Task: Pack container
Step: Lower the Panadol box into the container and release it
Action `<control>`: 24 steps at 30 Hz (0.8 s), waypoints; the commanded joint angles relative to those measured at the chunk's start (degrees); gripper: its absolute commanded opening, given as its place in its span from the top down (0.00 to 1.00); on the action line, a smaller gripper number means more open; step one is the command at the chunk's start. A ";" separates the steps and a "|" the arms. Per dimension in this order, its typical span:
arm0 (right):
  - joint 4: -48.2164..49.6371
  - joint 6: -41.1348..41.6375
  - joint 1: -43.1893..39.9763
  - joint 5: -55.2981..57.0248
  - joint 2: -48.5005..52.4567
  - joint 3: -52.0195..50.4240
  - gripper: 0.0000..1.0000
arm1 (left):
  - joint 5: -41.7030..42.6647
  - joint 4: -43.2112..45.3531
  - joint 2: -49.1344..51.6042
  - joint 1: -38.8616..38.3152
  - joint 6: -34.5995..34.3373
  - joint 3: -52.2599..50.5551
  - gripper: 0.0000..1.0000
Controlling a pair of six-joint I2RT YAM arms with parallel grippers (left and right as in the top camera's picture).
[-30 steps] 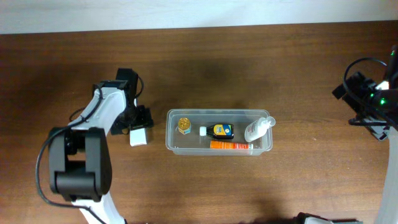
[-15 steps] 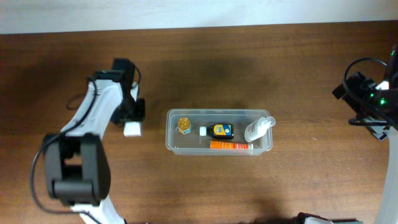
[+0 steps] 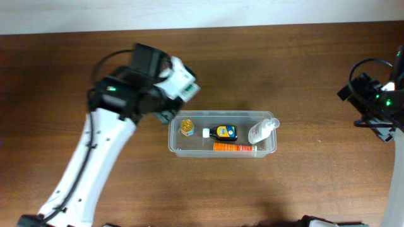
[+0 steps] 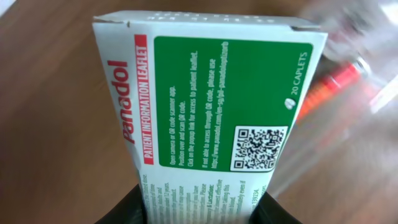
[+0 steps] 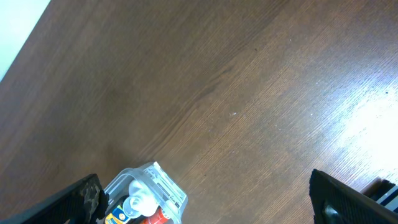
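The container, a clear rectangular tub, sits mid-table and holds a gold-capped jar, a yellow-and-black bottle, a white bottle and an orange tube. My left gripper hangs in the air just above and left of the tub's left end. It is shut on a white-and-green Panadol carton. In the left wrist view the carton fills the frame, clamped at its near end by the gripper. My right gripper stands open and holds nothing, far to the right of the container.
Brown wooden table all round, with a pale wall strip along the far edge. The right arm with its cables stays at the table's right edge. In the left wrist view the tub shows blurred beyond the carton.
The left gripper closed on the carton where it lay on the table left of the tub. It then lifted the carton and carried it right toward the tub's left end. The right arm has not moved.
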 commanded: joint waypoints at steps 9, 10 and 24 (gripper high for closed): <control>0.02 -0.57 -0.33 -0.13 0.07 0.33 0.02 | 0.76 -0.04 12.09 -7.19 29.29 -4.57 0.58; 0.02 -0.57 -0.33 -0.13 0.07 0.33 0.01 | 0.76 0.13 13.68 -7.17 30.32 -4.57 0.58; 0.02 -0.57 -0.33 -0.13 0.07 0.33 0.02 | 1.64 -0.20 15.37 -8.85 23.34 -3.85 0.00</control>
